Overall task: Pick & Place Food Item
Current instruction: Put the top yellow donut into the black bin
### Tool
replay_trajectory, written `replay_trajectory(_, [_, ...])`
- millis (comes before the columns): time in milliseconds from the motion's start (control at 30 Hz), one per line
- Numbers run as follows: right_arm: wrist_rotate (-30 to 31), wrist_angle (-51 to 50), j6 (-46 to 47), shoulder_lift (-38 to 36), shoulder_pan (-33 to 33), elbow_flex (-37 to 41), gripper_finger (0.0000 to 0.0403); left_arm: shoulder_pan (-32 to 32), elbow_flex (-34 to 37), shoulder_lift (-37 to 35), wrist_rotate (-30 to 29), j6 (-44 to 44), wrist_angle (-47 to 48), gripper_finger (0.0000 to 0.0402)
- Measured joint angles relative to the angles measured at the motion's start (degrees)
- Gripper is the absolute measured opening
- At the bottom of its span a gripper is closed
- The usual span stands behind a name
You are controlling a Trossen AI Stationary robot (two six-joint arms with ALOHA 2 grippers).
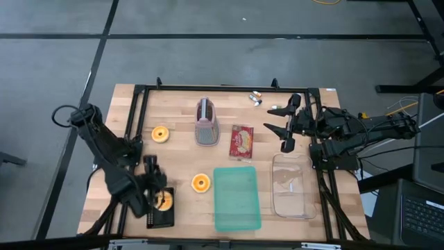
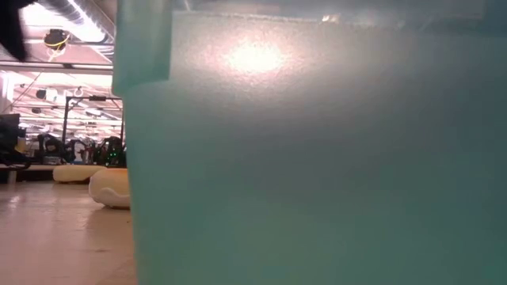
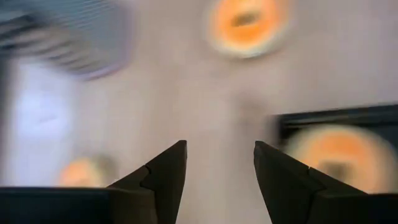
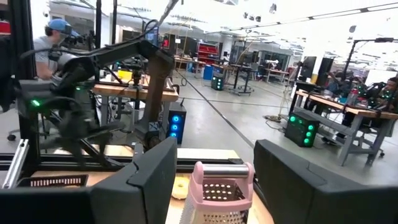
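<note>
Three orange donuts are on the wooden table. One [image 1: 161, 134] lies at the far left and one [image 1: 201, 183] beside the teal container [image 1: 236, 198]. The third [image 1: 164, 200] rests on a black tray [image 1: 159, 217] at the near left. My left gripper [image 1: 154, 179] hovers open just beside that tray. In the left wrist view its fingers [image 3: 165, 177] have bare table between them, with the tray donut [image 3: 336, 152] off to one side. My right gripper [image 1: 286, 128] waits open above the far right of the table.
A pink-and-grey grater [image 1: 207, 121] stands at the far middle, also in the right wrist view [image 4: 221, 186]. A red packet [image 1: 241, 141] lies beside it. A clear container [image 1: 293, 186] sits at the near right. The teal container [image 2: 317, 158] fills most of the low view.
</note>
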State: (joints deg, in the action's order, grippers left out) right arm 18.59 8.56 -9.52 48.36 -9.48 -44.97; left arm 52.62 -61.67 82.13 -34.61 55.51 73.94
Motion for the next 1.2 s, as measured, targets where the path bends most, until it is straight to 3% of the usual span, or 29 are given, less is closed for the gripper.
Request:
replay_trajectory(100, [0.0, 0.0, -0.2, 0.0, 0.0, 0.0, 0.0212, -4.4, 0.9, 0.0, -0.6, 3.1, 9.4, 0.0182])
replay_trajectory(200, [0.0, 0.0, -0.2, 0.0, 0.0, 0.0, 0.0212, -8.7, 3.2, -1.1, -2.5, 2.7, 12.3, 0.0182])
replay_trajectory(333, [0.0, 0.0, -0.2, 0.0, 0.0, 0.0, 0.0212, -14.4, 8.3, -5.9, -3.4, -0.7, 8.0, 0.0182])
replay_trajectory(600, [-0.4, 0.0, -0.1, 0.0, 0.0, 0.0, 0.0212, -21.8, 21.5, -24.6, 1.8, -7.5, -5.4, 0.0182])
replay_trajectory(800, [-0.4, 0.0, -0.2, 0.0, 0.0, 0.0, 0.0212, -26.2, 22.8, -34.5, 4.4, -9.7, -8.1, 0.0175])
replay_trajectory(1000, [-0.3, 0.0, -0.2, 0.0, 0.0, 0.0, 0.0212, -32.8, 22.8, -36.7, 8.2, -6.3, -11.5, 0.0172])
replay_trajectory(1200, [-2.6, 0.0, -1.7, 0.0, 0.0, 0.0, 0.0212, -41.8, 22.8, -31.4, 10.7, -7.2, -13.1, 0.0171])
